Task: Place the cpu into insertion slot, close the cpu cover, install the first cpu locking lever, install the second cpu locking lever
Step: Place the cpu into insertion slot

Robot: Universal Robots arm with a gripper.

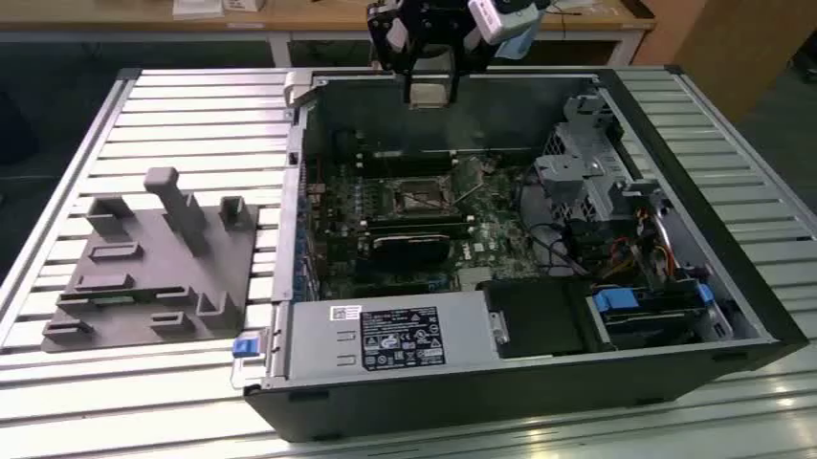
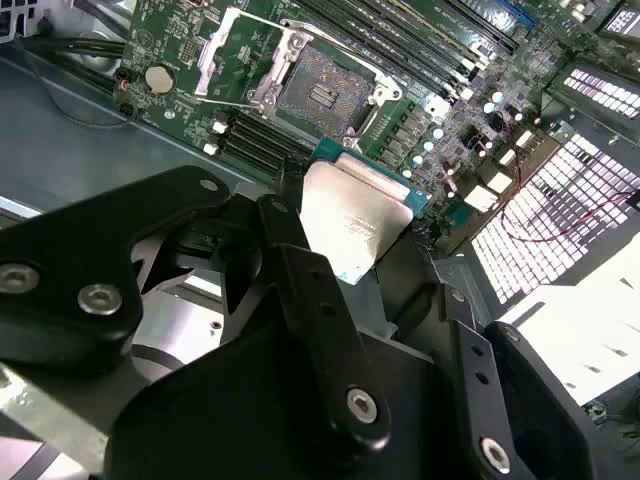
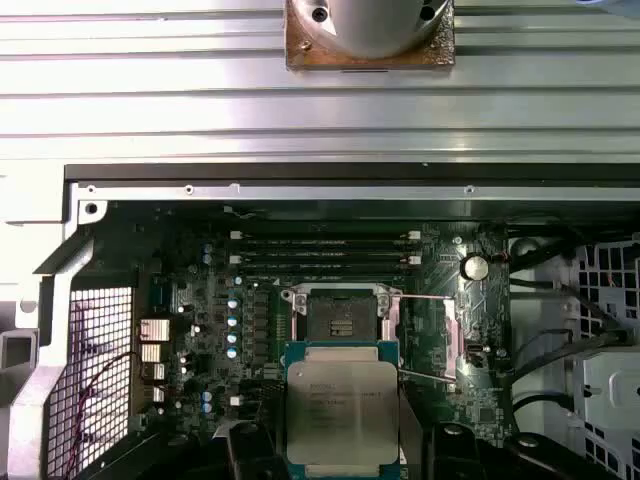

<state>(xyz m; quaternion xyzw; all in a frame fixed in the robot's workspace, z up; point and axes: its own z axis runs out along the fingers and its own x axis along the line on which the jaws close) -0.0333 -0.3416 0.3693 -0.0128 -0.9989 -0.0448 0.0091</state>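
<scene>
Hides one edge and the whole underside of the cpu (image 3: pixel 340 405) behind the black fingers of the gripper (image 1: pixel 430 88), narrowed onto the chip (pale silvery-beige top, green rim). Hangs at twelve o'clock over the open computer case (image 1: pixel 537 392) in the exterior view, well apart from the insertion slot (image 2: pixel 320 90) lying bare and dark inside, the cpu cover (image 2: pixel 213 52) standing open.

Open computer case (image 1: pixel 511 402) on slatted table (image 1: pixel 191 105); grey fixture (image 1: pixel 141 277) beside.
</scene>
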